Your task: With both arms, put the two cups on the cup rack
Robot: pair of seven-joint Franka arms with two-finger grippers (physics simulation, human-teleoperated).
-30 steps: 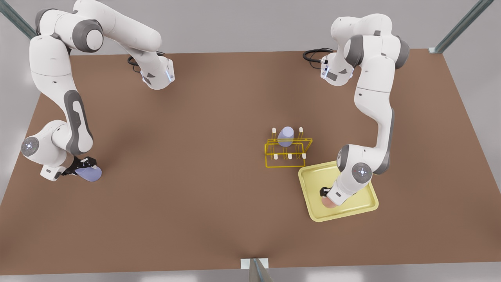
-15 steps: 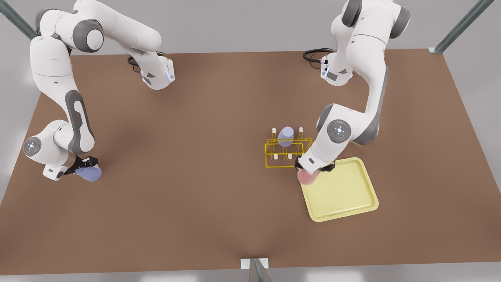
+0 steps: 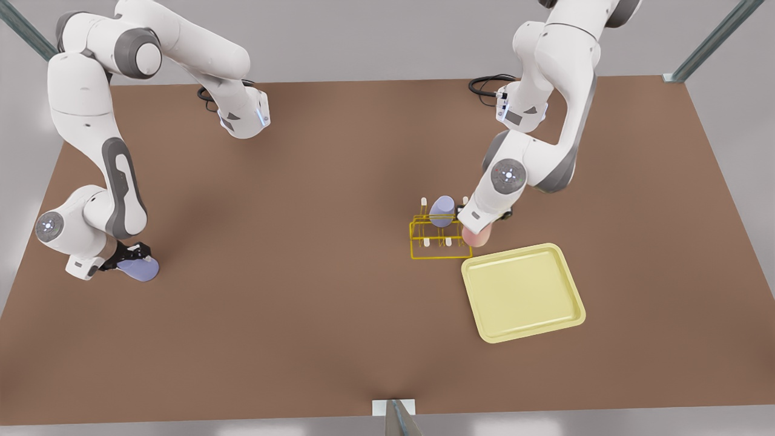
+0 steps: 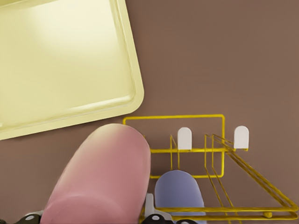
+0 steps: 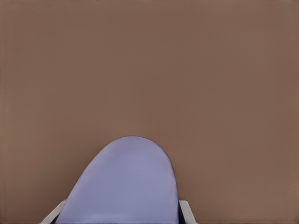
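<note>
My left gripper (image 3: pixel 483 225) is shut on a pink cup (image 3: pixel 476 237) and holds it at the end of the yellow wire cup rack (image 3: pixel 442 257) on the front view's right. In the left wrist view the pink cup (image 4: pixel 103 177) hangs beside the rack (image 4: pixel 173 117), above the brown table. A lavender cup (image 3: pixel 442 209) sits on the rack's back pegs, upside down. Far off at the front view's left, my right gripper (image 3: pixel 128 259) is shut on another lavender cup (image 3: pixel 140 269), low over the table. That cup (image 5: pixel 126 186) fills the near part of the right wrist view.
A flat pale-yellow tray (image 3: pixel 467 275) lies just in front of the rack, toward the front view's right; its rim (image 4: pixel 135 88) shows close by in the left wrist view. Black cables lie near both arm bases at the table's far edge.
My left gripper lifted the pink cup off the tray and carried it back to the rack's end. The right gripper with its lavender cup has barely moved.
</note>
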